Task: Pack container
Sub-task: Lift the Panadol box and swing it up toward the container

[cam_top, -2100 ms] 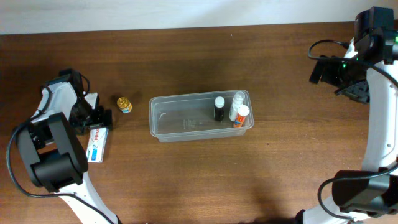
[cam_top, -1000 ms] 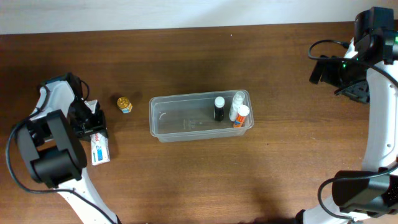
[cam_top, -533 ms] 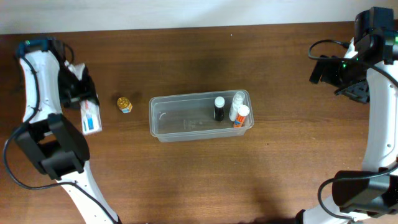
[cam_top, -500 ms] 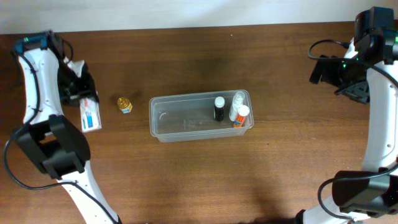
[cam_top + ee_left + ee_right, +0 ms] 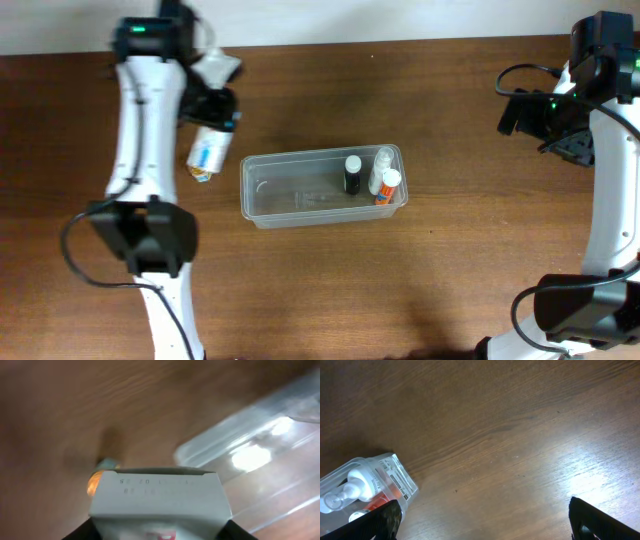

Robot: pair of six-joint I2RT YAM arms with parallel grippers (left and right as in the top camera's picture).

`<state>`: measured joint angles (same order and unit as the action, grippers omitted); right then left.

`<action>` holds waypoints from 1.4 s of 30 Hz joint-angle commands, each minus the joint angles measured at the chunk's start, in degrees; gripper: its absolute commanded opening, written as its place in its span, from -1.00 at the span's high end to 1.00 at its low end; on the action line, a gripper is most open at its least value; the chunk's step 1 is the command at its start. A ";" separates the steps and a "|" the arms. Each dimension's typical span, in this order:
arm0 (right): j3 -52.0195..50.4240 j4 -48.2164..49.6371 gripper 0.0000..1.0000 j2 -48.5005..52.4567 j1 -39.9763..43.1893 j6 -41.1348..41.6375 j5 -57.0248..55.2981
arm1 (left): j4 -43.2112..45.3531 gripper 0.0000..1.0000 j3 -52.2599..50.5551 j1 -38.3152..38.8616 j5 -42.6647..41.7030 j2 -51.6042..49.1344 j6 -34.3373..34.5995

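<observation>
The container (image 5: pixel 300 200) is a clear shallow tub at mid-table. It holds a black bottle (image 5: pixel 352 175), a white bottle and an orange bottle (image 5: pixel 383 172) at its right end. My left gripper (image 5: pixel 210 125) is shut on a white toothpaste box (image 5: pixel 207 152) and holds it in the air just left of the tub. In the left wrist view the box (image 5: pixel 160 495) fills the bottom between my dark jaws, with the tub's corner (image 5: pixel 200 450) to the right. My right gripper (image 5: pixel 548 130) is open and empty at the far right, well away from the tub (image 5: pixel 380 462).
A small gold-capped item (image 5: pixel 201 174) lies on the table left of the tub, partly under the held box; it shows blurred in the left wrist view (image 5: pixel 94 484). The table is dark brown wood, with a pale wall along its far edge.
My left arm has lifted the white box from the table's far left and swung it right, to just left of the tub. The right arm has not moved.
</observation>
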<state>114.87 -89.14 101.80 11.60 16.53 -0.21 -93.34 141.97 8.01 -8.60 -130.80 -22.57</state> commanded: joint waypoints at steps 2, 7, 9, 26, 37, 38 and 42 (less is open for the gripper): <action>0.26 0.00 -0.97 -0.17 0.11 0.28 -0.52 | 1.18 -0.09 1.16 7.10 0.11 1.57 -10.27; 0.26 0.00 -0.97 -0.17 0.11 0.28 -0.50 | 3.15 -0.08 1.09 13.29 3.52 1.16 -10.67; 0.26 0.00 -0.97 -0.17 0.11 0.28 -0.50 | 3.30 -0.08 0.61 14.73 3.65 1.16 -11.74; 0.26 0.00 -0.97 -0.17 0.11 0.28 -0.50 | 5.55 -0.19 -3.52 15.08 3.91 1.16 -11.69; 0.26 0.00 -0.97 -0.17 0.11 0.28 -0.50 | 17.25 -0.58 -3.50 14.29 4.13 1.16 1.75; 0.26 0.00 -0.97 -0.17 0.11 0.28 -0.52 | 19.30 -0.66 -3.50 13.99 4.09 1.16 4.94; 0.26 0.00 -0.97 -0.17 0.11 0.28 -0.50 | 22.38 -0.66 -3.15 12.74 3.78 1.16 12.20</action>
<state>114.87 -89.14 101.80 11.60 16.53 -0.21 -71.33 138.58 22.11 -4.51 -130.80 -18.74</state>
